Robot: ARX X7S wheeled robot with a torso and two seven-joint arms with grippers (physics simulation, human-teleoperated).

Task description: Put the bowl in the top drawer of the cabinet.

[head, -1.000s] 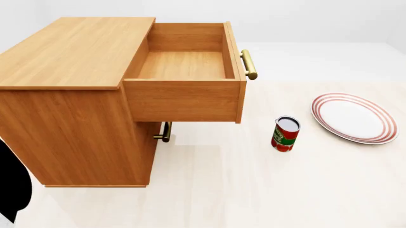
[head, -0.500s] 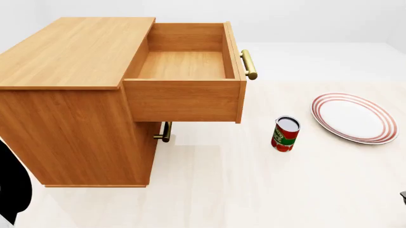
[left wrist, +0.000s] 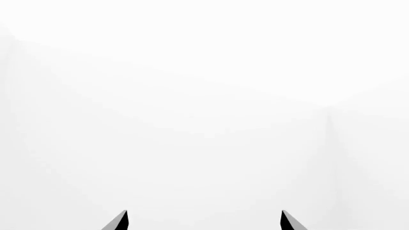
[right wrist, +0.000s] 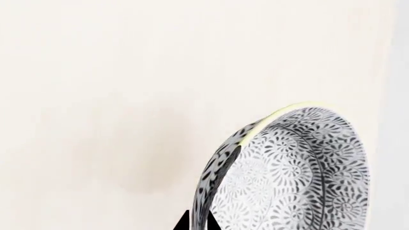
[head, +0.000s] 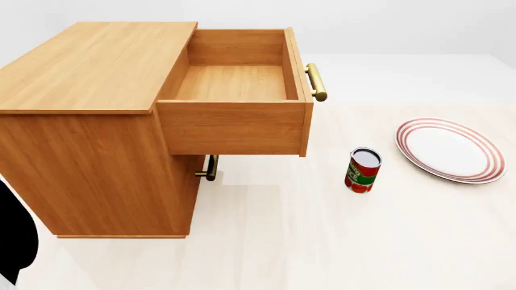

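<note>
In the right wrist view the bowl (right wrist: 294,172), patterned in dense blue-grey with a pale rim, hangs tilted on its edge over a cream floor. My right gripper (right wrist: 198,223) is shut on its rim, one fingertip on each side of the wall. The head view shows neither the bowl nor that gripper. The cabinet (head: 89,60) stands at the left with its top drawer (head: 234,124) pulled fully out and nothing inside. My left gripper (left wrist: 204,221) is open, facing only blank white.
A red-labelled can (head: 363,170) stands upright on the floor right of the drawer, with a red-ringed white plate (head: 449,149) beyond it. The lower drawer's brass handle (head: 211,167) shows under the open drawer. My left arm (head: 16,241) is a dark shape at the lower left edge.
A small dark tip that showed at the head view's right edge half a second ago is out of view now. The cabinet, can and plate have not moved.
</note>
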